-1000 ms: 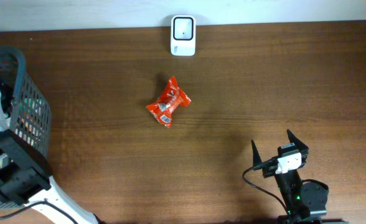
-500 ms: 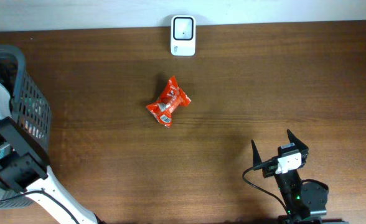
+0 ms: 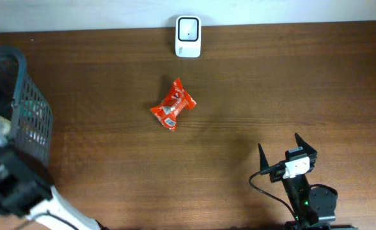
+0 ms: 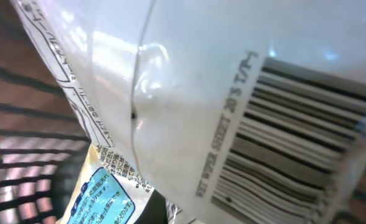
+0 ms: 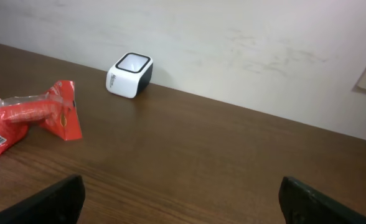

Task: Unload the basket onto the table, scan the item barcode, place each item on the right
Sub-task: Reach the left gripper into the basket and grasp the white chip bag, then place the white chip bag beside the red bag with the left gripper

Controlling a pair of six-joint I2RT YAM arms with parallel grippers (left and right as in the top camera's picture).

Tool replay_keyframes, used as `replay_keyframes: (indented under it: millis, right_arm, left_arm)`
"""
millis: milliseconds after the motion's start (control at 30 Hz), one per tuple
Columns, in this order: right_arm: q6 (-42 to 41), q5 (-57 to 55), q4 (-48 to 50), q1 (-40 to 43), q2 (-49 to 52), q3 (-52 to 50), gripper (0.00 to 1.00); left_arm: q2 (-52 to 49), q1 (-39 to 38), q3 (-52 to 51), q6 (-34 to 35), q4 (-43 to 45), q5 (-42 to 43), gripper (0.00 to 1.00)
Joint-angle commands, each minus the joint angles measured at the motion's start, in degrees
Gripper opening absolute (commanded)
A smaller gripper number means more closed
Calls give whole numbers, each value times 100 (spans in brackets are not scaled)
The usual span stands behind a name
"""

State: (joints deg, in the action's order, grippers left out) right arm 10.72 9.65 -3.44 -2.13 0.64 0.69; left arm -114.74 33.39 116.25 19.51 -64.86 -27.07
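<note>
Closing has been completed by the left gripper within the last second, and it is now shut. Its fingers are hidden behind a white packet (image 4: 189, 93) that fills the left wrist view, so a hold on the film is judged likely but is not shown. The left arm (image 3: 12, 188) has shifted beside the basket (image 3: 31, 108), whose mesh is seen behind the packet. A pick from the basket is therefore taken to be under way, with presentation to the scanner (image 3: 188, 36) at the far edge of the counter (image 3: 271, 76) not yet begun.

The right gripper (image 3: 278, 144) has stayed wide open and empty, and the red snack packet (image 3: 172, 105) has not moved from mid-counter.

A barcode (image 4: 289, 137) is printed on the white packet, and "SHEET 20'S" can be read beside it. Small script on a blue and yellow label (image 4: 102, 199) cannot be made out.
</note>
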Motion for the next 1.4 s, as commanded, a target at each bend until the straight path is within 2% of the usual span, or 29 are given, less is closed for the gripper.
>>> replay_keyframes:
  millis: [0,133,267,467,533,700,833,933,967,1000,1033,1067,1167,1233,1367]
  right_arm:
    - [-48,-46,-26,-37,-28,-37,98]
    - [-48,-46,-26,-37,-28,-37,98]
    - [-48,-46,-26,-37,-28,-37,98]
    - [-50,-46,-26,-37,-28,-37,98]
    - [-50,-46,-26,-37,-28,-37,98]
    - [-50,-46,-26,-37,-28,-37,98]
    - [-50,-46,-26,-37,-28,-37,98]
    - [-50,-46,-26,-37,-28,-37,98]
    - [-50,-46,-26,-37,-28,-37,98]
    - [-48,-46,-26,-37,-28,-37,98]
    - [-48,-46,-26,-37,-28,-37,98]
    - [-50,-46,-26,-37,-28,-37,98]
    - [-50,-46,-26,-37,-28,-37,98]
    - [-50,-46,-26,-37,-28,-37,98]
    - [-48,-46,-26,-37,-28,-37,98]
  left_arm:
    - [1379,-105,212,9,-85,258,0]
    - [2103,-719,212,-376,-39,640,0]
    - [2151,-1862,186,-599,-258,780,0]
    - [1615,-3388,-251,-533,-645,938,0]
    - [1410,-3615,-658,-133,-605,955,0]
    - [828,-4162,-1790,-90,271,1919,0]
    - [407,-4557,-2090,-90,614,2323,0]
    - [44,-4940,-2092,-87,699,2330,0]
    - [-37,-5036,-2092,-90,706,2330,25]
    - [-94,-5132,-2092,-90,708,2332,61]
    - [-118,-5217,-2092,-90,717,2328,82]
    - [-118,-5298,-2090,-92,741,2326,88]
    - [-66,-5362,-1698,-190,623,2312,93]
    - [42,-5182,-975,-249,291,2199,95]
    - [479,-4172,1351,-247,-765,1930,93]
